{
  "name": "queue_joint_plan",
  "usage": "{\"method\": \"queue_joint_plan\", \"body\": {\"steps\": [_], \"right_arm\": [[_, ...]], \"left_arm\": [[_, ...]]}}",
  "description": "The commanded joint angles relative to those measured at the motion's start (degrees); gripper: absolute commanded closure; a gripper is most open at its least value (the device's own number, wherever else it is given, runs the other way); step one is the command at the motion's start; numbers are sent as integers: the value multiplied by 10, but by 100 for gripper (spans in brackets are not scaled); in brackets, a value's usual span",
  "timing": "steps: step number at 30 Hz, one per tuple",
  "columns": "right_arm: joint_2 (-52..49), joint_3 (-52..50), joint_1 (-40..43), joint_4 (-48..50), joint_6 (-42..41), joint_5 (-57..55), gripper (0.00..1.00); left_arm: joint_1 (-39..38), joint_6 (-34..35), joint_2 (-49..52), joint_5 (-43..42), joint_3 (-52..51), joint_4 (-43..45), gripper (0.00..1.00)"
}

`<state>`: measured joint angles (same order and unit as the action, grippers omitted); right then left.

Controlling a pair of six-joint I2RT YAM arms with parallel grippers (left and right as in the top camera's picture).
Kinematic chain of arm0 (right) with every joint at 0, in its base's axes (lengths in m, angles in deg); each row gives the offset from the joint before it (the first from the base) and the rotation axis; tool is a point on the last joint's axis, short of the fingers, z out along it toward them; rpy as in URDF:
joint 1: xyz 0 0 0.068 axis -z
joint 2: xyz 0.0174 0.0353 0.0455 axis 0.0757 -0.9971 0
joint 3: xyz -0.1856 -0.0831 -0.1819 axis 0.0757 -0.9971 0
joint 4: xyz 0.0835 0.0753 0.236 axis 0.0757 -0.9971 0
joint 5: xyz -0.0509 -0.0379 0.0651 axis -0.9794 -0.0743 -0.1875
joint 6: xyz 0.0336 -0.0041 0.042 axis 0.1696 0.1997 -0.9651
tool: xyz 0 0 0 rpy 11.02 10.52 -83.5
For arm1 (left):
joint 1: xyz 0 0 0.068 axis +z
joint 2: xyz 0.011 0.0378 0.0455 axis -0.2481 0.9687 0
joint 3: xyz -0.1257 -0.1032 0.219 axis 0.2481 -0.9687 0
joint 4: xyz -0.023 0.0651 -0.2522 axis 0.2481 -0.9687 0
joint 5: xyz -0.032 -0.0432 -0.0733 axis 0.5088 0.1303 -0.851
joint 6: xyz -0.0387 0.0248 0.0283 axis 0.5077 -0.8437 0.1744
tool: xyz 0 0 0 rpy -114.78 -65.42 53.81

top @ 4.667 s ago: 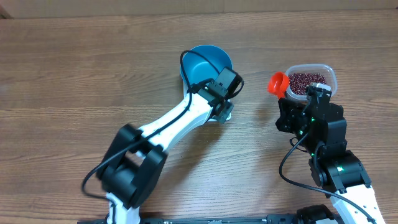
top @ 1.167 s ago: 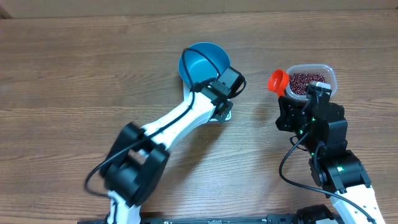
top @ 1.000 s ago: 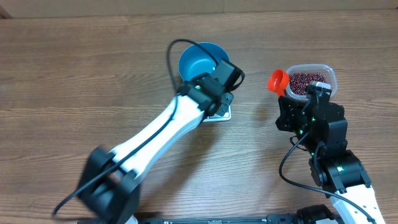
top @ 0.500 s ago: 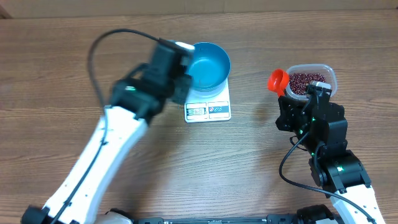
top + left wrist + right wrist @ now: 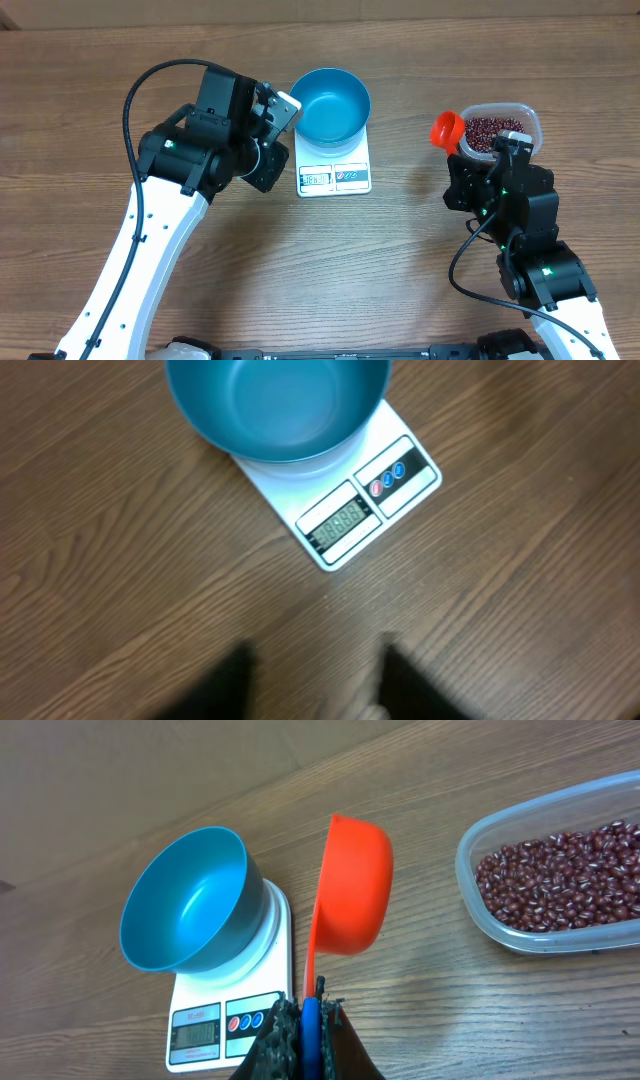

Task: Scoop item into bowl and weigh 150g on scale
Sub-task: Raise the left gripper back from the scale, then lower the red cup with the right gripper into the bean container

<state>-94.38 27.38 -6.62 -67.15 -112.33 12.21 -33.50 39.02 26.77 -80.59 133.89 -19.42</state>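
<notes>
the empty bowl [image 5: 332,103] sits on the scale [image 5: 336,178] at 12 o'clock, left end effector [image 5: 315,685] spread and bare at its 9 o'clock, right end effector [image 5: 308,1020] pinching an empty orange scoop [image 5: 352,885] by the beans [image 5: 560,880] at 2 o'clock, so all scooping and weighing remains.

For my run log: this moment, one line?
teal-blue bowl: empty, on white scale | red beans: in clear tub | orange scoop: in right gripper

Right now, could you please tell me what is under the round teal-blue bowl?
The flat white rectangular kitchen scale sits under the bowl; only its display and button edge shows, while the platform beneath is covered.
</notes>
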Motion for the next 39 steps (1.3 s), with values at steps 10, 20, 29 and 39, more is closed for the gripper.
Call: {"method": "queue_joint_plan", "body": {"steps": [10, 20, 29, 39], "right_arm": [[8, 20, 2, 3, 20, 3, 96], [8, 92, 2, -78, 92, 12, 97], [-23, 234, 2, -209, 187, -50, 97], [-208, 420, 2, -358, 245, -167, 97]], "left_arm": [[-4, -19, -5, -14, 9, 4, 0], [-4, -19, -5, -14, 9, 4, 1], [-4, -19, -5, -14, 9, 4, 0], [-4, -19, -5, -14, 9, 4, 0]]}}
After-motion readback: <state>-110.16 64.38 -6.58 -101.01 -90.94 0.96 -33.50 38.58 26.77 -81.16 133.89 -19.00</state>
